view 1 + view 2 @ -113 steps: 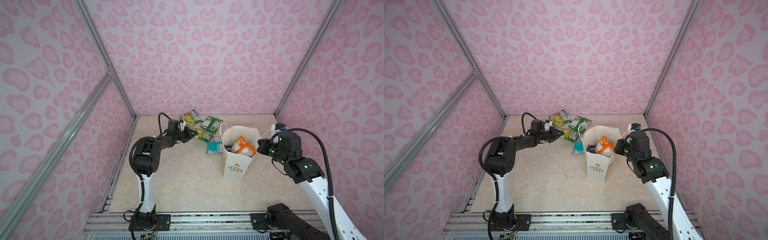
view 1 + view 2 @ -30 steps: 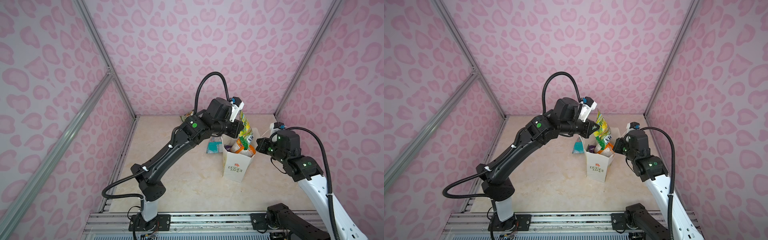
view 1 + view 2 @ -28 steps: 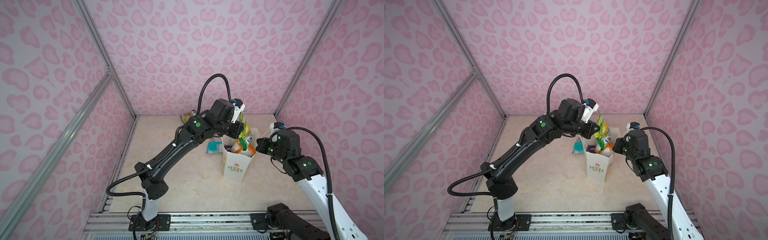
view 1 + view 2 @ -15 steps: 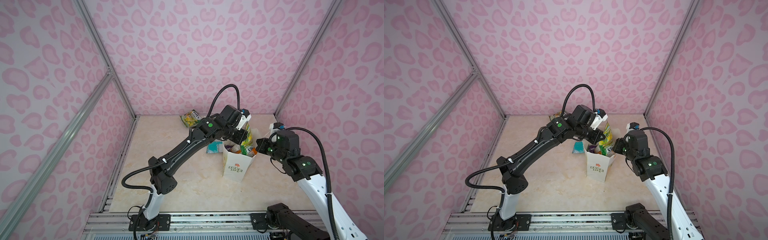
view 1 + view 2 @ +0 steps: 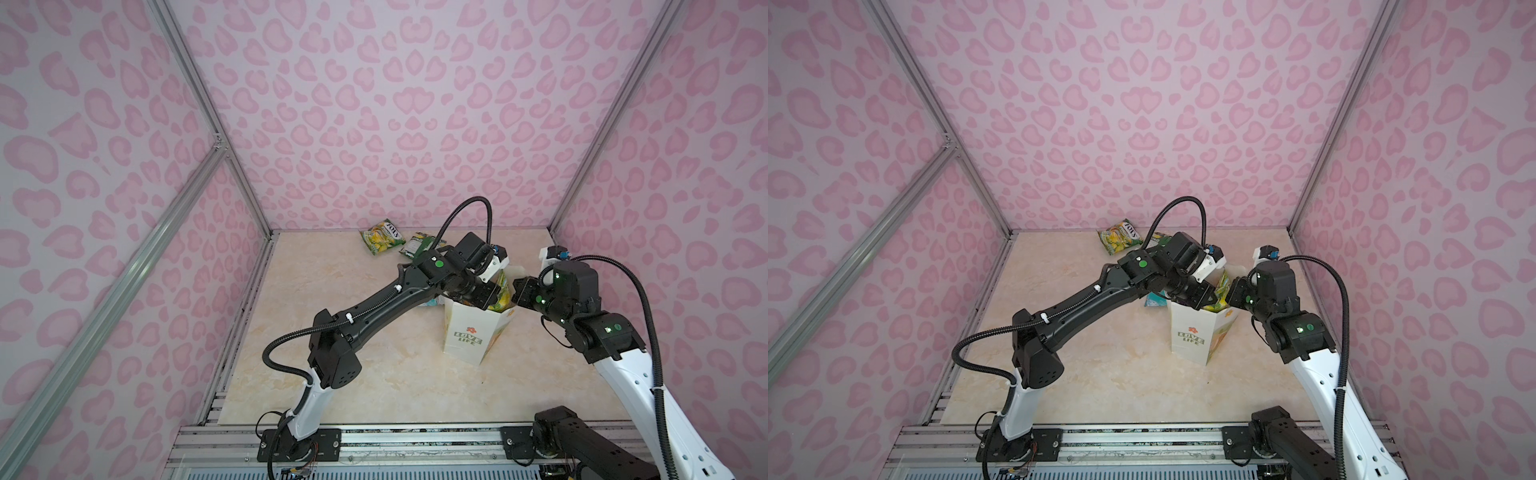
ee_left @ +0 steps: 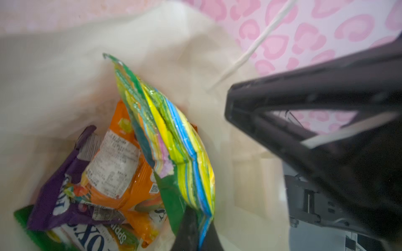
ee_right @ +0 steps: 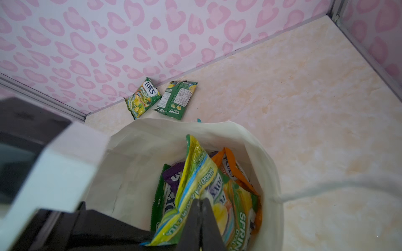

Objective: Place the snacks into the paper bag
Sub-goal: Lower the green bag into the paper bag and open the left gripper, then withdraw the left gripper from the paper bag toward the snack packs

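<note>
**Bag and grip.** The paper bag (image 5: 463, 336) stands upright on the surface (image 5: 337, 397), right of centre. Its mouth is open and its printed face is turned toward the camera head. The left gripper (image 6: 193, 228) is at the mouth, with its jaws clamped on one corner of a green-yellow packet. This held packet (image 6: 174, 152) stands on end inside the bag. Its long axis is close to upright but tilted, and its crimped far end points at the bag's inner wall. In both top views its upper part shows above the rim. The right gripper (image 7: 201, 208) sits at the bag's right rim. Its jaws are closed with no paper between them, and the left wrist view shows a pale strip of the cord handle by them.

**Count.** Seven packets in all.
- Four are in the bag: the held packet, an orange packet (image 6: 102, 196), a purple packet (image 6: 56, 195), and a green packet (image 7: 157, 195) that is mostly covered and lies against the wall.
- Three lie flat on the surface. A FOX'S packet (image 5: 382, 241) lies face up by the back wall (image 5: 395, 145). A dark green packet (image 5: 417, 245) lies just beside it, label side up. A teal packet (image 5: 1154, 300) lies just beside the bag's left side.

**Obstructions.** The left arm (image 5: 374, 307) reaches across the surface. In both top views it covers part of the teal packet and part of the dark green packet. The two grippers are close together over the mouth. A cord handle (image 7: 326, 187) trails outward from the rim.
</note>
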{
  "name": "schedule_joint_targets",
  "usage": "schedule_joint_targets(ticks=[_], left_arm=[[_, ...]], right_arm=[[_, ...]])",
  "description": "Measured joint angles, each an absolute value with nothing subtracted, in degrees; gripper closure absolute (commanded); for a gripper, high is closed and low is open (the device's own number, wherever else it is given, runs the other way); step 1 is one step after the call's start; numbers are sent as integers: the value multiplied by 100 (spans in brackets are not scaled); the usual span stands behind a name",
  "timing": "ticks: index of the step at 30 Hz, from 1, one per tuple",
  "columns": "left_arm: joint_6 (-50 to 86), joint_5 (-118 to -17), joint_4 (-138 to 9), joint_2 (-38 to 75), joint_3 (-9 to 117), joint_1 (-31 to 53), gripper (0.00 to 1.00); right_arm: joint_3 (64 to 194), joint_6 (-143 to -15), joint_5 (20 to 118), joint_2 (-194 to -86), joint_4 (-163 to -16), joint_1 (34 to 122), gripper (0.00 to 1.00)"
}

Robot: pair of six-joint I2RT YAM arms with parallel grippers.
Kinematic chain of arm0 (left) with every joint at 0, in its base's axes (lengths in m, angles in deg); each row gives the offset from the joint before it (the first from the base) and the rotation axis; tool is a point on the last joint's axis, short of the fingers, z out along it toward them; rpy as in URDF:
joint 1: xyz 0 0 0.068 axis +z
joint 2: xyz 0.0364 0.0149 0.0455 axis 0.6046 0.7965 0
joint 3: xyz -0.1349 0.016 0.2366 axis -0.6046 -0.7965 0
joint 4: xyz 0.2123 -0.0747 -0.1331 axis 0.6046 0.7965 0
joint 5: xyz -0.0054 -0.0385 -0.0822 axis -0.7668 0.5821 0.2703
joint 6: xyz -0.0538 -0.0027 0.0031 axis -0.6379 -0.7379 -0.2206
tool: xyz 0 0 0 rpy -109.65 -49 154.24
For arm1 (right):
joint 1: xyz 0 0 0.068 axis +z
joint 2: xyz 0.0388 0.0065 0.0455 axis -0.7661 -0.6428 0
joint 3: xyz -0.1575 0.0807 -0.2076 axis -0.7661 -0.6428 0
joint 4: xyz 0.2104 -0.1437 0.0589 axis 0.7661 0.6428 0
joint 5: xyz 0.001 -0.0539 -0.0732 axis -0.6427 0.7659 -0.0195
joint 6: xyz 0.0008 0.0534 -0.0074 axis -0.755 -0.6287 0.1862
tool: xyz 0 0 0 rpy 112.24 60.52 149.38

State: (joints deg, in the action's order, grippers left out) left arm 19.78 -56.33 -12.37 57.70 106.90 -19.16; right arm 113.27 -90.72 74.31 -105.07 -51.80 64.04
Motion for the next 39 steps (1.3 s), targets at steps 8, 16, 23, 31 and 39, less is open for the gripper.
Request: schedule_joint_targets(ticks=[8,16,23,31,39], left_arm=[[1936,-5830,-1151,5385,10192,-1996,97],[1890,-5696,-931,5381,10683,-2007,97],[1787,-5849,-474,6148,11322,-2018,96],[1711,-5917,-275,6343,11547,-2018,65],[1659,-5915,-271,6470,11601,-2018,46]], right_arm=[[11281,-9063,7425,-10474,-5148,6413,100],[11257,-9067,7410,-10468,-5148,6411,100],[11211,-9063,7429,-10448,-5163,6411,100],[11211,-9085,7425,-10477,-5196,6409,100],[11211,-9080,7427,-10466,-5198,6411,100]])
